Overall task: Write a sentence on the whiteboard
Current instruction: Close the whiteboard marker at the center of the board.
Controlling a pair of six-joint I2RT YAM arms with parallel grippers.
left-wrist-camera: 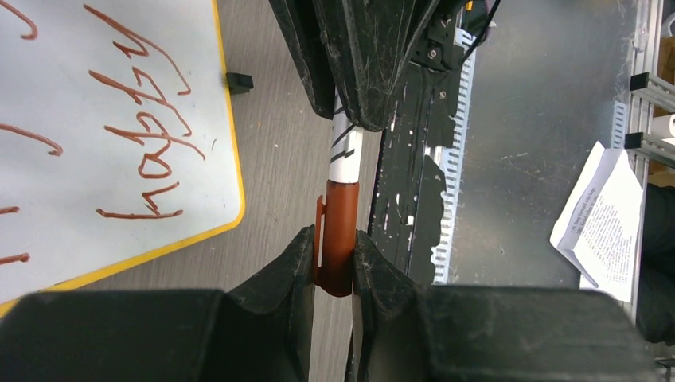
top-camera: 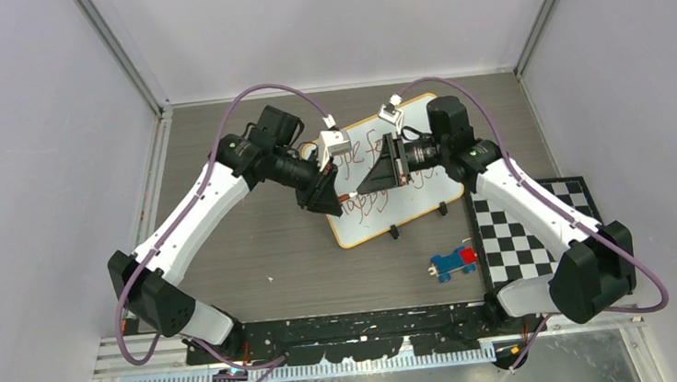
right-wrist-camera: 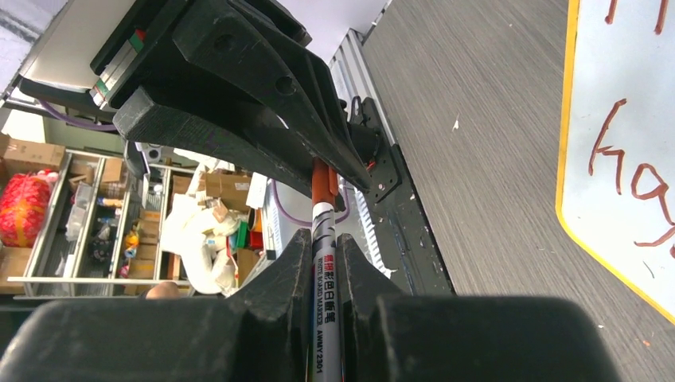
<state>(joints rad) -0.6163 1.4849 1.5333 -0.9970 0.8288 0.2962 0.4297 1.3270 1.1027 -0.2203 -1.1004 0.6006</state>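
Looks down on a grey wood-grain table (top-camera: 256,244) boxed in by pale walls (top-camera: 25,135). Finds the whiteboard (top-camera: 406,211) flat at the far middle, long axis across the table, right end turned slightly away, with the sentence (top-camera: 368,203) in two lines along it. Has the left hand (left-wrist-camera: 334,255) pinched on the reddish-brown cap (left-wrist-camera: 338,219) of the marker (left-wrist-camera: 346,151), the right hand (right-wrist-camera: 322,247) clamped on its white barrel, over the board, cap end leftward.

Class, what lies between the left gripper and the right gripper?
A marker, seen in both wrist views: left gripper clamps its brown cap, right gripper its white barrel.
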